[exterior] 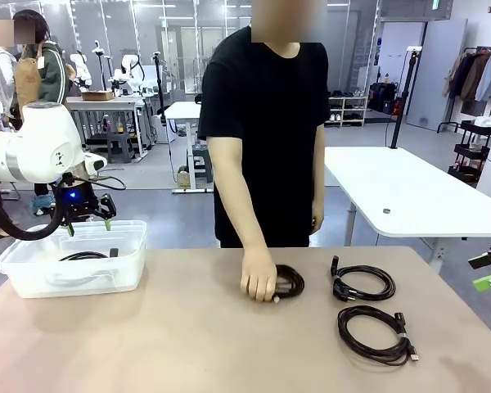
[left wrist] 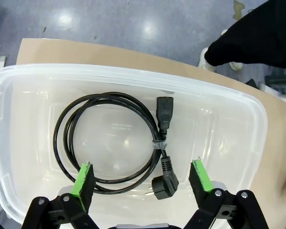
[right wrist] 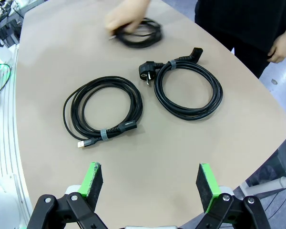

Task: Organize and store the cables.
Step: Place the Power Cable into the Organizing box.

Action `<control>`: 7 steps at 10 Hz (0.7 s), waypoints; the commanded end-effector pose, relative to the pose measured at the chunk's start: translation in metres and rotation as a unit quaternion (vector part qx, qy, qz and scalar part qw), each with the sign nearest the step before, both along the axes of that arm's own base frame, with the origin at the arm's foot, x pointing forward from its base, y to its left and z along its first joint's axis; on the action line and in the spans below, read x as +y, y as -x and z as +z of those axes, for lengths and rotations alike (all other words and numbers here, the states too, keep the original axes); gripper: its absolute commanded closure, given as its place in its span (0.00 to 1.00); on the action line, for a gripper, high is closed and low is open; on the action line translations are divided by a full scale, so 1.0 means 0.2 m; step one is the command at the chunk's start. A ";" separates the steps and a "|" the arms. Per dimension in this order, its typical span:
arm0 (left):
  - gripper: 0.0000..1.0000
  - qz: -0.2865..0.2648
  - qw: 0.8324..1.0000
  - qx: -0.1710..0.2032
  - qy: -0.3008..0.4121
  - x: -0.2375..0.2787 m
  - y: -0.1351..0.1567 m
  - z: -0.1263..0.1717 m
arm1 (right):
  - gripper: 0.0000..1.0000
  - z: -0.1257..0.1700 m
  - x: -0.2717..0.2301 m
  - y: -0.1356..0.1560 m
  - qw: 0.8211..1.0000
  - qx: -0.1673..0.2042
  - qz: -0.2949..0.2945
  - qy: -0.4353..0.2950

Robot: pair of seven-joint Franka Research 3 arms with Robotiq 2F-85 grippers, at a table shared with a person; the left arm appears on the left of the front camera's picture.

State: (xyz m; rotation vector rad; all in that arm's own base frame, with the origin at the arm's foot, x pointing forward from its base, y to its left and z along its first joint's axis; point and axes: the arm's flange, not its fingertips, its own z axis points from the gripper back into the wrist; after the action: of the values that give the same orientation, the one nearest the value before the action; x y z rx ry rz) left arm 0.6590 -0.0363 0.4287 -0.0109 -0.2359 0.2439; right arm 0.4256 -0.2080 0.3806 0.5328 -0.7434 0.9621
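Observation:
One coiled black cable (left wrist: pixel 109 138) lies on the floor of a clear plastic bin (exterior: pixel 33 274) at the table's left; its coil (exterior: pixel 86 255) shows through the bin wall. My left gripper (exterior: pixel 87 223) hovers open just above the bin, and in the left wrist view the left gripper (left wrist: pixel 143 179) has nothing between its fingers. The person's hand (exterior: pixel 259 277) rests on a small coiled cable (exterior: pixel 290 281) at mid table. Two more cables, one (exterior: pixel 364 282) farther and one (exterior: pixel 376 334) nearer, lie to the right. My right gripper (right wrist: pixel 150 186) hangs open to the right of those two coils (right wrist: pixel 105 112) (right wrist: pixel 188 88).
The person in a black shirt (exterior: pixel 266 123) stands at the far edge. A white table (exterior: pixel 409 192) stands behind on the right. Bare tabletop (exterior: pixel 188 344) stretches between the bin and the cables.

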 end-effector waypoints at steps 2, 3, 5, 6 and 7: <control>0.00 0.000 1.000 0.002 -0.001 0.01 0.00 0.00 | 0.00 0.01 0.01 -0.01 1.000 0.010 -0.008 0.005; 0.00 0.000 1.000 0.002 -0.001 0.01 0.00 0.00 | 0.00 0.01 0.01 -0.01 1.000 0.010 -0.008 0.005; 0.00 0.000 1.000 0.000 0.000 0.00 0.00 0.00 | 0.00 0.01 0.01 -0.01 1.000 0.010 -0.008 0.005; 0.00 -0.046 0.999 -0.019 0.009 -0.01 0.01 0.08 | 0.00 0.01 0.01 -0.01 1.000 0.010 -0.008 0.005; 0.00 -0.115 0.993 -0.022 0.005 0.01 0.08 0.15 | 0.00 0.01 0.01 -0.01 1.000 0.010 -0.008 0.005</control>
State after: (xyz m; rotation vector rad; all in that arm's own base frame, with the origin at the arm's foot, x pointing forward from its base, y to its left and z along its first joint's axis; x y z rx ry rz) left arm 0.6567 -0.0418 0.4447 -0.0153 -0.2603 0.1451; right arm 0.4256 -0.2080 0.3806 0.5328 -0.7434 0.9621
